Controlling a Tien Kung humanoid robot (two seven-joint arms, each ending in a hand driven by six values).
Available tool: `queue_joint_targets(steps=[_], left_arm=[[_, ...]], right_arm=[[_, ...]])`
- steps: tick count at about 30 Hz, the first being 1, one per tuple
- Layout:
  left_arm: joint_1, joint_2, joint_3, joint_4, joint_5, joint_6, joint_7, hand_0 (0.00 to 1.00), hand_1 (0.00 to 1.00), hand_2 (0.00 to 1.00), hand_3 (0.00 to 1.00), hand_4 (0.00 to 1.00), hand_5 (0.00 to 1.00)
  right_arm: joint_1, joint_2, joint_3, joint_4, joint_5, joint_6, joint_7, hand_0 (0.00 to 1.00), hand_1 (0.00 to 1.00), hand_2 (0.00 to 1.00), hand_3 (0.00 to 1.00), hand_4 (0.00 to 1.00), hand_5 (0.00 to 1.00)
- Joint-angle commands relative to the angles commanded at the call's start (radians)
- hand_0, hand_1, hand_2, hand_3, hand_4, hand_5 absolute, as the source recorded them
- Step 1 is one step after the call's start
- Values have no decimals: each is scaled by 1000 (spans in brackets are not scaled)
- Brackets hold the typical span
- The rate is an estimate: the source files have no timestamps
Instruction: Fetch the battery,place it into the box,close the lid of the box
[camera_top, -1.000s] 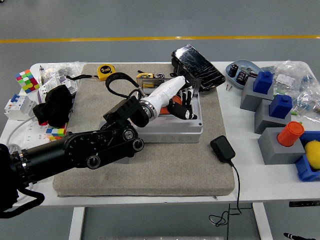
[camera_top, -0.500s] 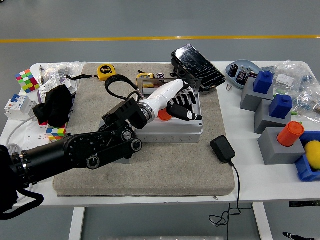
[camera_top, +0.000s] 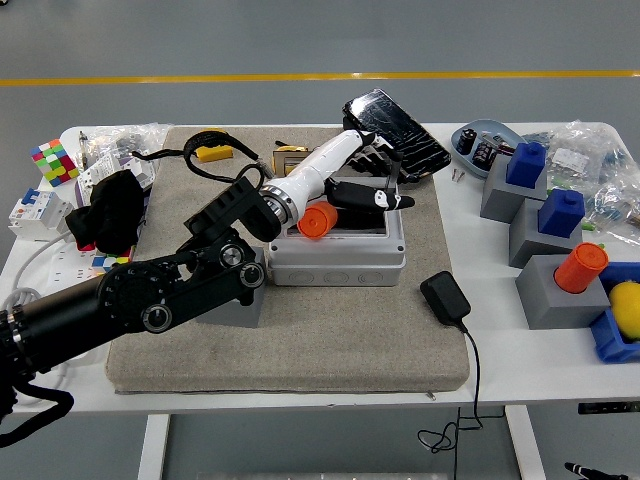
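Observation:
The grey box stands open on the grey mat mid-table. Its clear lid stands up along the back edge. An orange battery lies at the left inside the box, just below my wrist. My left hand, white with black fingers, hovers over the box's far part, by the lid. Its fingers are stretched out and hold nothing. I cannot tell whether the thumb touches the battery. The right arm is out of view.
A black charger with its cable lies right of the box. A yellow tape measure and a black strap lie behind it. Grey blocks with blue and orange caps stand at the right. A colour cube and black cloth lie at the left.
My left hand has risen out of the box and moved back toward the lid, its fingers opening. The orange battery has shifted left in the box and shows uncovered.

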Motion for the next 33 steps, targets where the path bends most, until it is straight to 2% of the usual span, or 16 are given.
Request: queue_joint_targets(steps=[2, 3, 8, 9, 14, 16, 19, 22, 25, 33], left_arm=[[23, 34, -23, -32, 7, -8, 11, 424, 546, 555, 637, 998, 379], [33, 49, -32, -45, 12, -11, 14, 397, 532, 528, 583, 998, 371], [91, 135, -85, -134, 34, -25, 31, 397, 532, 528, 583, 998, 371], [100, 150, -92, -151, 35, -28, 33, 390, 525, 517, 554, 998, 360], [155, 238, -116, -234, 38, -37, 43, 390, 525, 517, 554, 998, 360], [176, 274, -115, -255, 33, -38, 45, 379, 526, 513, 545, 998, 354], [195, 304, -107, -261, 27, -40, 49, 379, 526, 513, 545, 998, 354], [203, 316, -86, -241, 19, -45, 54, 389, 551, 524, 549, 998, 367], [204, 312, -66, -220, 17, -47, 56, 389, 551, 524, 549, 998, 367], [179, 271, -27, -207, 17, -52, 61, 420, 592, 558, 572, 998, 366]], right_arm=[[-2, 0, 5, 0, -1, 0, 0, 669, 671, 685, 531, 903, 477], [-2, 0, 8, 0, -2, 0, 0, 671, 670, 685, 531, 904, 478], [-9, 1, 20, 0, -6, 0, 1, 671, 670, 685, 531, 904, 478], [-9, 1, 22, 0, -5, 0, 1, 668, 671, 685, 531, 905, 479], [-11, 0, 31, 0, -9, 1, 1, 668, 671, 685, 531, 905, 479], [-11, 0, 35, -1, -9, 1, 1, 667, 671, 685, 531, 906, 480], [-11, 0, 39, 0, -10, 1, 1, 667, 671, 685, 531, 906, 480], [-12, 0, 39, 0, -10, 1, 1, 665, 671, 685, 531, 907, 480], [-11, 1, 39, 1, -10, 1, 1, 665, 671, 685, 531, 907, 480], [-10, 2, 35, 2, -9, 0, 1, 669, 671, 685, 532, 908, 479]])
